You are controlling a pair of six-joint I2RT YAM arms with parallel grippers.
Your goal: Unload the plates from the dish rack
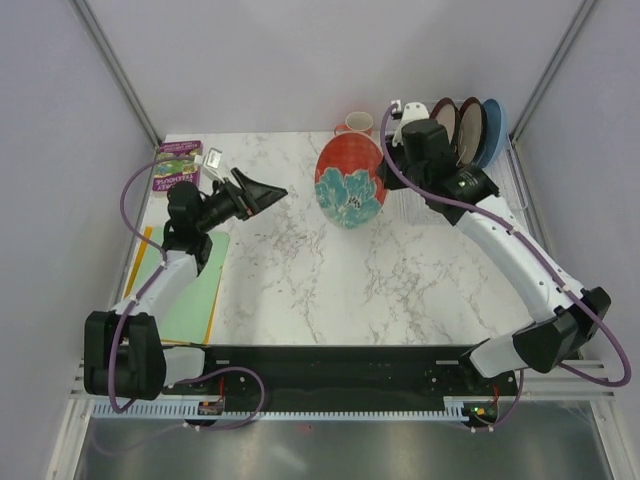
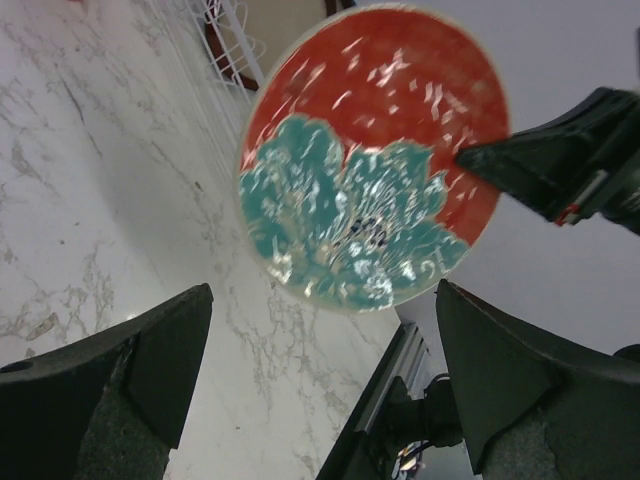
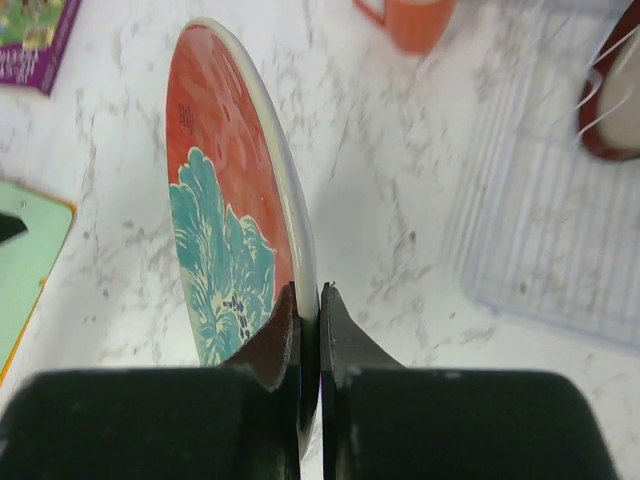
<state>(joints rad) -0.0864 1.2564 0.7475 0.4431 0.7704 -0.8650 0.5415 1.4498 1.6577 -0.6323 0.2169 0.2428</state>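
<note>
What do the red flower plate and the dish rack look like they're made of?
The red plate looks like glazed ceramic: glossy, bright glints, cream edge. The dish rack seems thin wire coated white; metal underneath is likely but not certain.

Bright, even overhead light leaves soft shadows on the marble worktop [image 1: 300,270]. Speckled glare and slight blur cover the red patterned plate [image 2: 370,160] in the left wrist view.
</note>
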